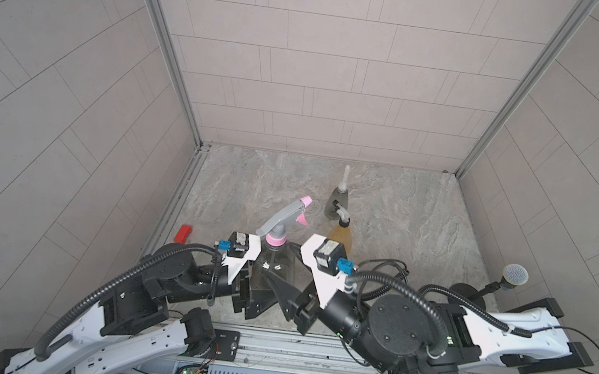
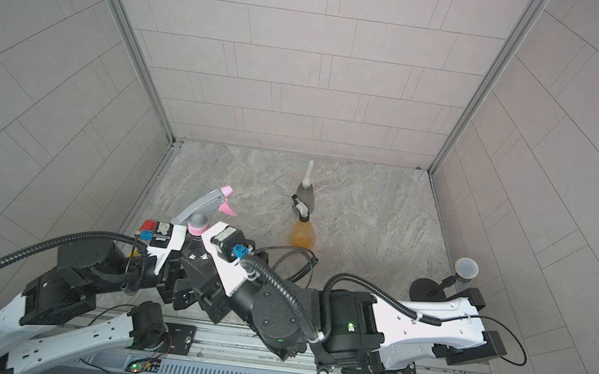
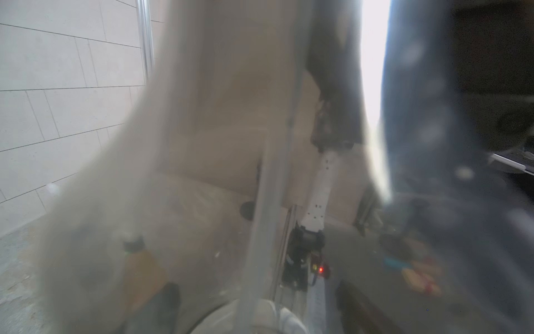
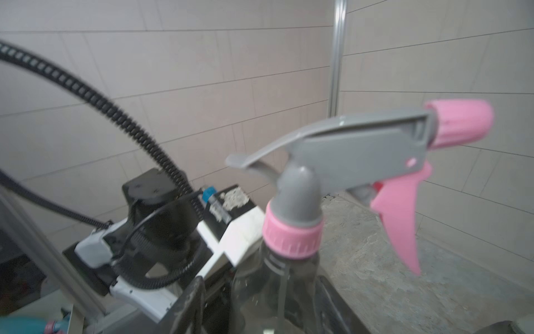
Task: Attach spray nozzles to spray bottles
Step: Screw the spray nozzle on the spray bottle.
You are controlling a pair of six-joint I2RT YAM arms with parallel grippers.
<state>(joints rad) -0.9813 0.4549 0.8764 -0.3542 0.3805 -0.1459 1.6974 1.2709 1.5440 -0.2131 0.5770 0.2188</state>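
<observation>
**Pink-and-grey nozzle seated on the near bottle, both arms at it**

- Near edge of the marble table (image 1: 404, 217): a smoky grey bottle (image 1: 274, 265), upright, between the two arms.
- On its neck sits the pink-and-grey nozzle (image 4: 355, 150). The pink collar is down on the neck and the dip tube shows inside the clear body. The spout points away from the arms.
- Left gripper (image 1: 258, 279): closed on the bottle's body from the left. Its wrist view is filled with blurred translucent plastic.
- Right gripper (image 4: 261, 312): jaws parted, one either side of the bottle below the collar. A gap shows between one finger and the bottle wall; whether the other touches, I cannot tell.
- Further back, close behind the right wrist, stands the orange-amber bottle (image 1: 340, 238), upright, with the black-and-white nozzle (image 1: 339, 213) on its neck.
- Just behind it is the second smoky grey bottle (image 2: 306, 195), upright, with the white nozzle (image 2: 309, 171) rising from its top. Whether the two bottles touch, I cannot tell.
- A red block (image 1: 183, 233) lies at the table's left edge, beside the left wrist.
- A microphone (image 1: 514, 274) on a small stand is at the right edge.
</observation>
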